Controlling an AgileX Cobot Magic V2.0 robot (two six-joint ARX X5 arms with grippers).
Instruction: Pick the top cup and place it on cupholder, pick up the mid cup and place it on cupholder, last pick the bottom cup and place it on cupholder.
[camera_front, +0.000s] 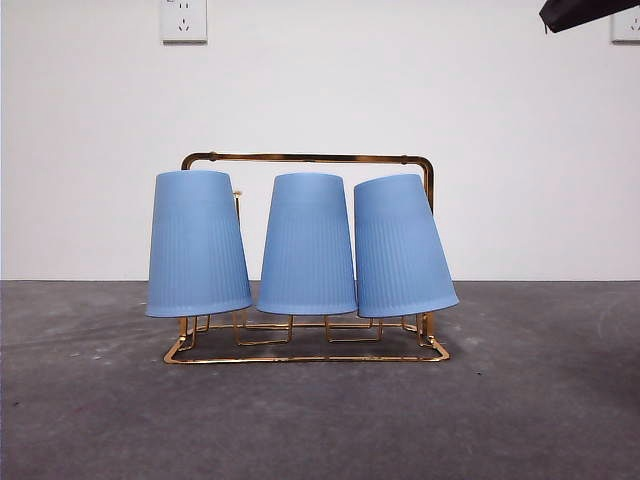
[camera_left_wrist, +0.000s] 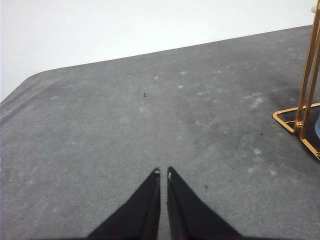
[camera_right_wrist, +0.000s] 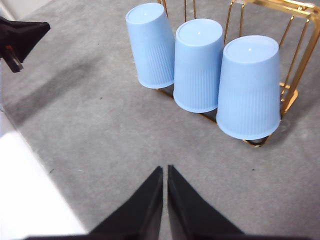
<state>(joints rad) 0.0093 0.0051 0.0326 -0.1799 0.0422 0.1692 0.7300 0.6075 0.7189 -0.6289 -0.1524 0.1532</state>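
Three blue cups (camera_front: 305, 245) upside down on the gold cupholder (camera_front: 306, 350), side by side, in the middle of the grey counter (camera_front: 520, 400). Looks all done: no cup left to pick. Best now to keep both arms back, away from the rack, with no bump to the leaning right cup (camera_front: 402, 248). Right pincer (camera_right_wrist: 164, 171) pressed together, empty, up above and well apart from the cups. Left pincer (camera_left_wrist: 163, 174) also together, empty, off beside the cupholder's end.
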